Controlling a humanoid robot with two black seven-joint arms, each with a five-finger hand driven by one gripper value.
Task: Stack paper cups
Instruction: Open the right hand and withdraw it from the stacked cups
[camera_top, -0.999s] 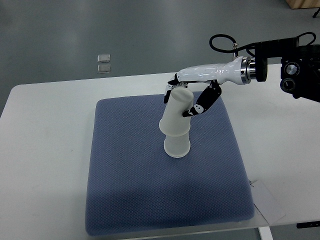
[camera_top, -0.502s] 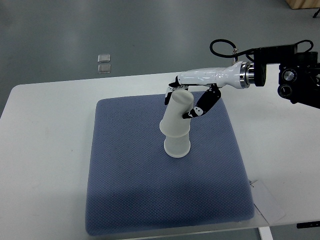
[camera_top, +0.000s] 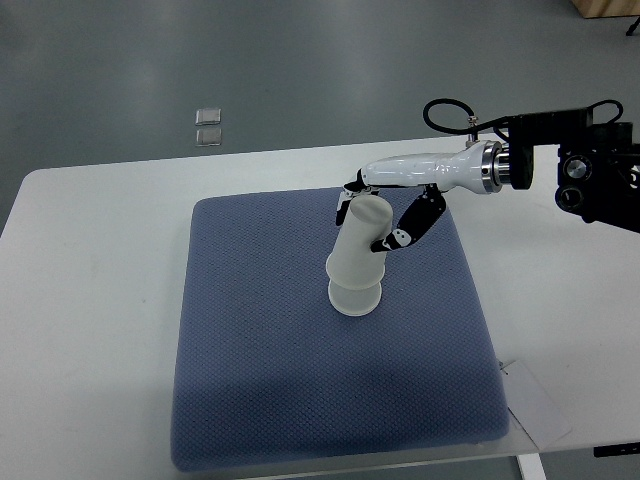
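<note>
paper cups (camera_top: 356, 258): 2, stacked | blue mat (camera_top: 300, 400): 1 | robot hand (camera_top: 385, 215): 1 | counter (camera_top: 90, 330): 1 | small squares on the floor: 2

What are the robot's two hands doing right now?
Right hand: fingers closed around the upper paper cup, which sits tilted over the lower cup.
Left hand: not in the picture.

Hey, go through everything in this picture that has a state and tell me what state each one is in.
upper paper cup: upside down, tilted, set over the lower cup, held
lower paper cup: upside down on the mat
right hand: fingers closed around the upper paper cup
blue mat: lying flat on the table
white table: bearing the mat
</note>
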